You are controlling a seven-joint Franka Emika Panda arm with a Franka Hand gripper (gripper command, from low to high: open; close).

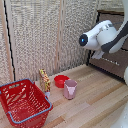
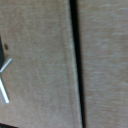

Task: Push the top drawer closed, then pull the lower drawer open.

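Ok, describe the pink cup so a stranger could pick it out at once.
Start at the red basket on the wooden floor at the exterior view's left. To its right sits a red bowl, and just in front stands the pink cup: paler and taller than the bowl.

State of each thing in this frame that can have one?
lower drawer: front and handle visible, open or shut unclear
red basket: upright, nothing visible inside
pink cup: upright
red bowl: upright
gripper: hidden behind the arm, cannot tell
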